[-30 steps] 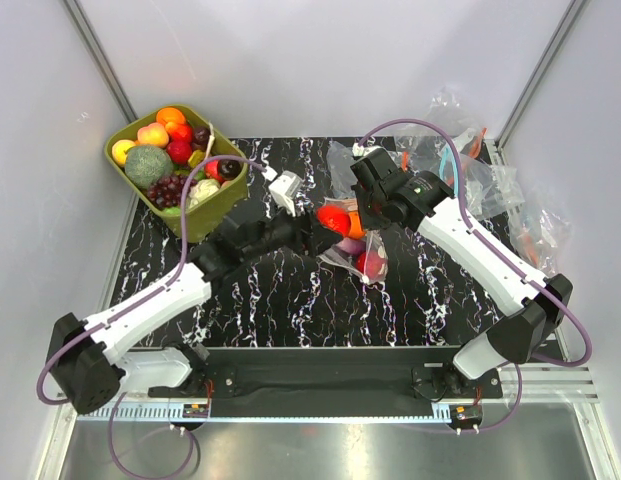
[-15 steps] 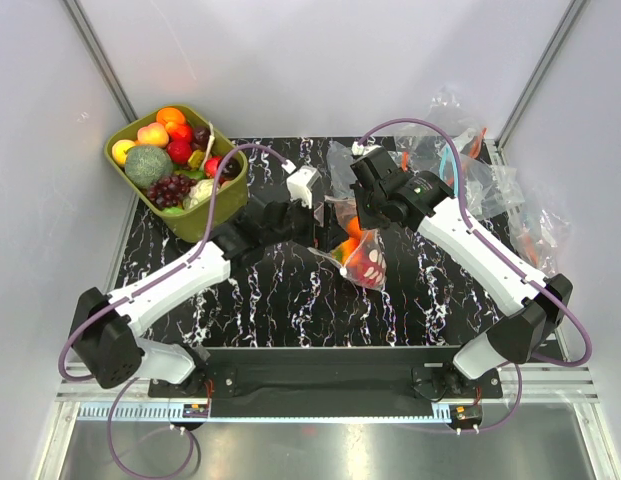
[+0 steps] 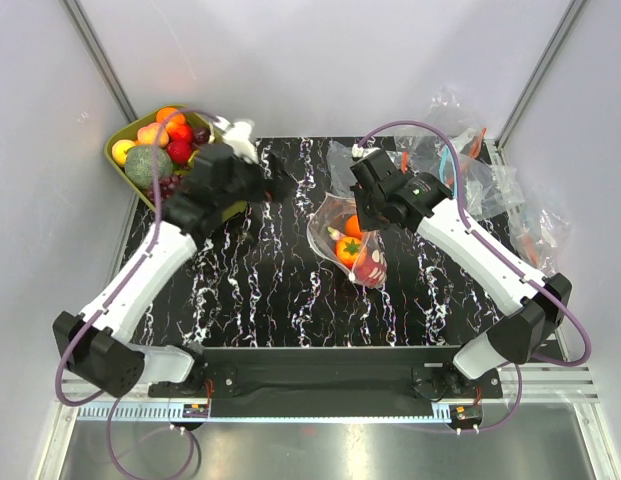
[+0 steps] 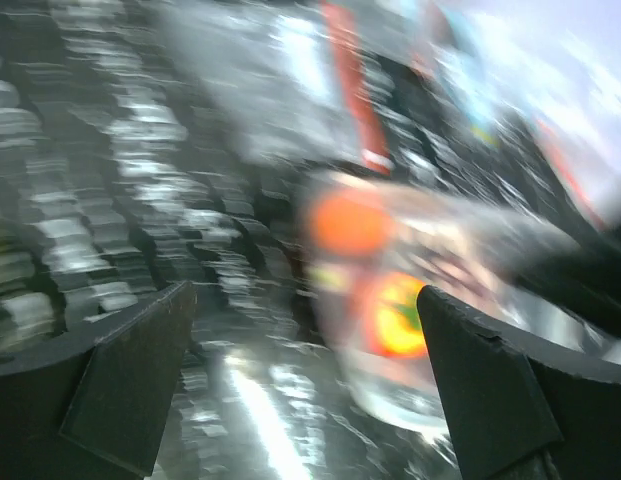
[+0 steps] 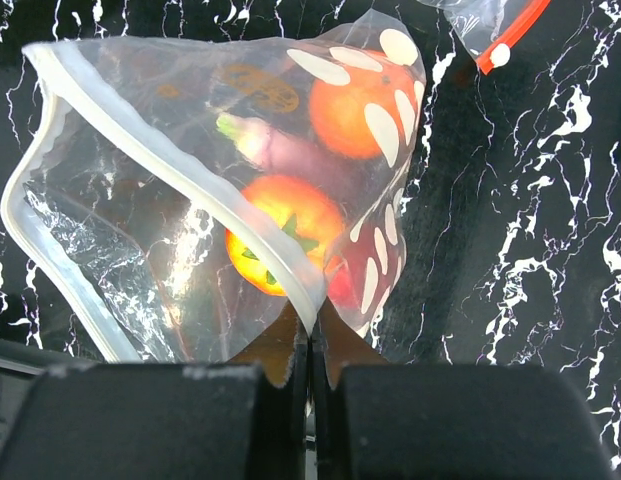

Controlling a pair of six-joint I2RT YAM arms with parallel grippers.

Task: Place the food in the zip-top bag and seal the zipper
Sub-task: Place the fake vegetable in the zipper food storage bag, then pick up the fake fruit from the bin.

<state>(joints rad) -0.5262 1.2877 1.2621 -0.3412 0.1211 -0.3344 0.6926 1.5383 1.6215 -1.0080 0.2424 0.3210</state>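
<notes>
Right claw (image 5: 310,340): pressed together on zipper (image 5: 180,175) of zip-top bag (image 5: 120,230), bag mouth gaping.
Food (image 5: 282,240): orange, red and purple pieces inside the bag.
Left claw (image 3: 268,186): spread wide, holding nothing, beside green tub (image 3: 112,146).
Surface: black table (image 3: 270,290) with white veins; pale grey walls (image 3: 320,70).
Change: one second ago left claw at bag mouth with red piece; now back near tub.
Writing: brownish oval mark (image 5: 255,90), not readable.

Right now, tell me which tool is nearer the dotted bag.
Right. The right tool is shut on the rim of the bag, touching it. The left tool is open and apart from it, off to the left near the green tub.
</notes>
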